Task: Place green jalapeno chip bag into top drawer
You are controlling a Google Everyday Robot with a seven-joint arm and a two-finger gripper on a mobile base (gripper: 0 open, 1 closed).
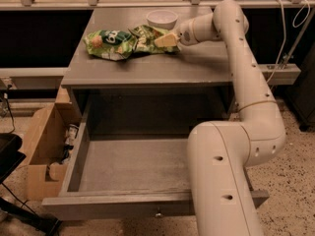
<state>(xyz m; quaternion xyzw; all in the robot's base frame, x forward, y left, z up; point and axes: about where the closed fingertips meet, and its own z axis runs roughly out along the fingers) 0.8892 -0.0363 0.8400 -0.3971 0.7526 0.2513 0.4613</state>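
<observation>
The green jalapeno chip bag (146, 35) lies crumpled on the cabinet top (147, 65), its left end against another green bag. My gripper (166, 40) is at the bag's right end, low over the surface, and looks shut on that end of the bag. The arm reaches in from the right and curves down across the right side of the view. Below, the top drawer (129, 167) stands pulled out and holds nothing, with a small knob (158, 213) on its front panel.
A second green bag with a dark logo (109, 43) lies left of the jalapeno bag. A white bowl (162, 18) stands behind them. A cardboard box (43, 146) with items sits on the floor left of the drawer. My arm's base covers the drawer's right side.
</observation>
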